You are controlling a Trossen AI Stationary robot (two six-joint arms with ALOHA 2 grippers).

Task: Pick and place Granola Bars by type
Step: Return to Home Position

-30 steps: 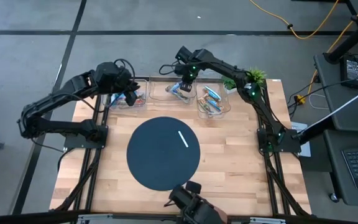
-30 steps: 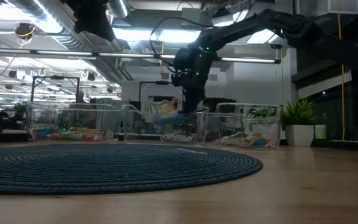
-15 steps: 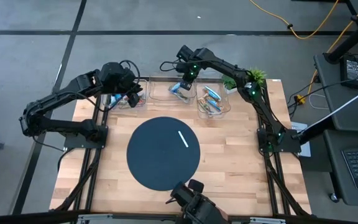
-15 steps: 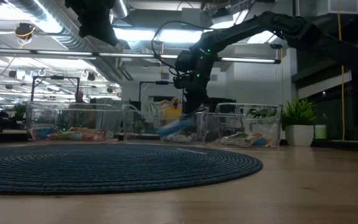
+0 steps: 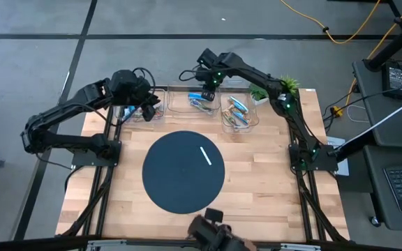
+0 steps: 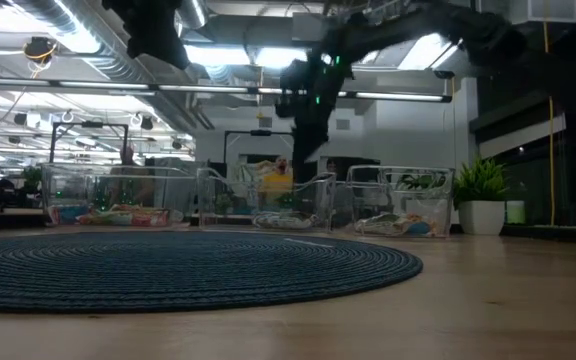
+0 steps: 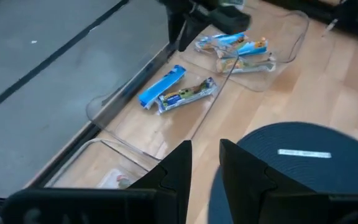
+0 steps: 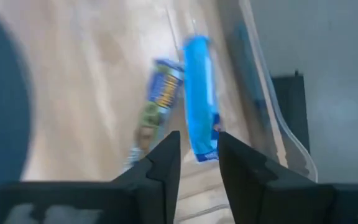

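The middle clear tray (image 5: 190,103) holds a blue bar (image 5: 201,94) (image 7: 161,85) (image 8: 199,102) lying flat next to a silvery-green bar (image 5: 201,105) (image 7: 185,95) (image 8: 160,93). My right gripper (image 5: 206,80) (image 6: 304,160) (image 8: 199,146) hovers above the blue bar, narrowly open and empty. More bars lie in the right tray (image 5: 237,113) (image 7: 238,50) and red-orange ones in the left tray (image 5: 135,111) (image 6: 118,213). My left gripper (image 5: 147,110) (image 7: 205,155) waits over the left tray's inner side, narrowly open and empty.
A round dark woven mat (image 5: 183,171) fills the table's middle, with a thin white strip (image 5: 206,155) (image 7: 304,153) lying on it. A small potted plant (image 5: 285,87) (image 6: 483,195) stands at the far right corner. The three trays line the far edge.
My right gripper has let go of the blue bar. The bar tipped one end down, dropped out of the fingers and now lies flat in the middle tray. The gripper has then risen above the tray.
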